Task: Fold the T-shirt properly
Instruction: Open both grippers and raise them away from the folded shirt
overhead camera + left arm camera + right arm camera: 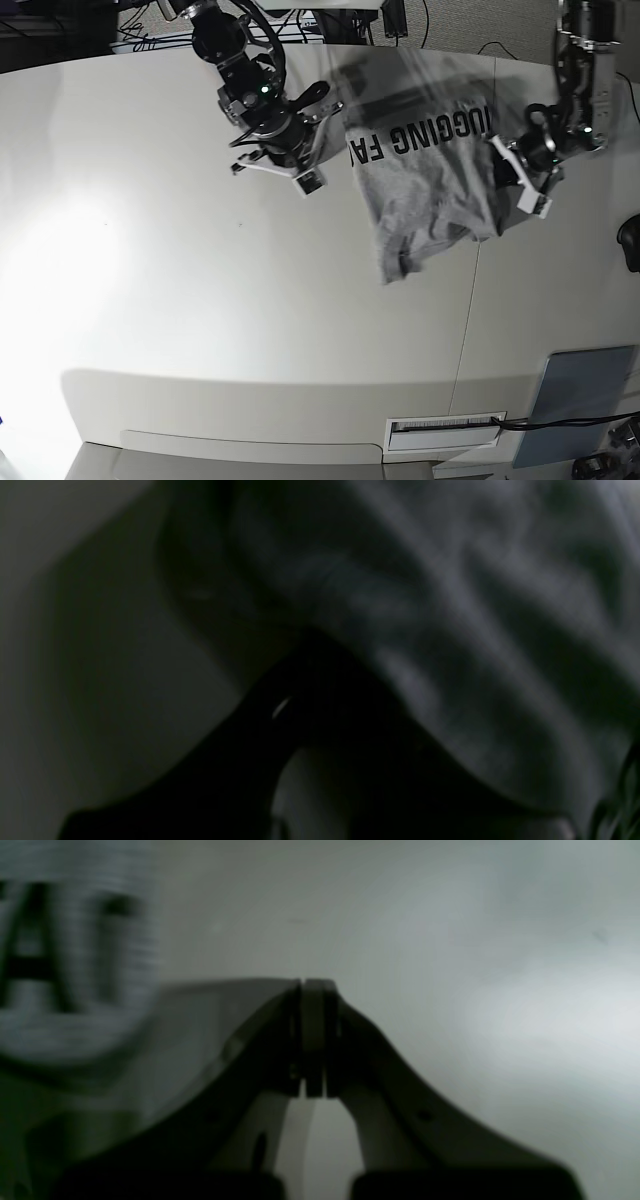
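A: Left wrist view first. It's dark and blurred, mostly rumpled grey cloth of the T-shirt (450, 630) draped right over the left gripper (300, 690). Whether the jaws are parted or pinched on fabric, I can't tell from here.

B: Over to the right wrist view. The right gripper (314, 1035) has its jaws pressed flat together, nothing between them, pale table (475, 965) beyond. Black lettering on the shirt sits off at the left edge, clear of the fingertips.

A: And the base view pulls it together. The T-shirt hangs bunched above the table (200, 300), print showing, towards the far right, lettering across its upper part, a lower corner trailing towards us. The left gripper is at the shirt's edge on that view's right, touching the cloth; its grip isn't visible there either. The right gripper hangs just beside the opposite edge, near the first letters, not on the fabric.

B: My read: the shirt isn't spread yet. The empty gripper should open, move in to the near edge by the lettering, and take a single layer. Then both arms should draw apart evenly so the cloth flattens instead of twisting.
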Controlling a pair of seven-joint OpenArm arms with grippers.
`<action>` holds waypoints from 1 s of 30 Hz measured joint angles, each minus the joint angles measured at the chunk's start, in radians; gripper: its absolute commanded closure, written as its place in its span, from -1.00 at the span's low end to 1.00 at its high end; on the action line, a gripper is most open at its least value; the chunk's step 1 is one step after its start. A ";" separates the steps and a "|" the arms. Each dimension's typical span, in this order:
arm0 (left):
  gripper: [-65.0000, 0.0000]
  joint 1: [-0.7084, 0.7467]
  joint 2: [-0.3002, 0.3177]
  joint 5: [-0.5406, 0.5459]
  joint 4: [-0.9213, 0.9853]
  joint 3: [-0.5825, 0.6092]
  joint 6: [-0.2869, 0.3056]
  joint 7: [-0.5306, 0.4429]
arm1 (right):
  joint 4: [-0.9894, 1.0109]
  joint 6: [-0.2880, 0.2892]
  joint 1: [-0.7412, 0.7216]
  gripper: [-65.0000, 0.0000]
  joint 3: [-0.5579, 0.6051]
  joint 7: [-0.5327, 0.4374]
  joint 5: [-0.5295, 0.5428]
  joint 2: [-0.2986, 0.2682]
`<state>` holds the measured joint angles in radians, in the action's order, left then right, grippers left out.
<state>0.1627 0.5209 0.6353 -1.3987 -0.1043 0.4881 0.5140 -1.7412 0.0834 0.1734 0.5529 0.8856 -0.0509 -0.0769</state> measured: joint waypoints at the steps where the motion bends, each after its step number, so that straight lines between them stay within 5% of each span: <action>1: 1.00 -0.015 -0.024 -0.036 0.000 -0.001 -0.016 -0.005 | 0.000 0.001 0.002 1.00 0.008 0.000 0.000 0.000; 8: 1.00 -0.127 -0.151 -0.188 0.045 -0.001 -0.028 -0.009 | 0.000 0.000 0.003 1.00 0.011 0.004 -0.004 0.000; 11: 1.00 -0.156 -0.170 -0.213 0.048 0.000 -0.082 -0.007 | 0.000 -0.009 0.003 1.00 0.011 0.006 -0.056 -0.003; 22: 1.00 -0.116 -0.042 -0.175 -0.028 -0.001 -0.110 0.009 | -0.079 -0.050 0.043 1.00 -0.132 0.016 -0.014 -0.124; 30: 1.00 0.085 0.017 -0.182 -0.282 -0.016 -0.208 0.011 | -0.310 -0.050 0.208 1.00 -0.280 0.014 0.022 -0.181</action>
<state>0.2478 0.5377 0.4534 -1.6810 -0.1204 0.2802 0.5247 -2.0514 0.0334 0.3813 0.2729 0.9001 -0.0292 -0.2581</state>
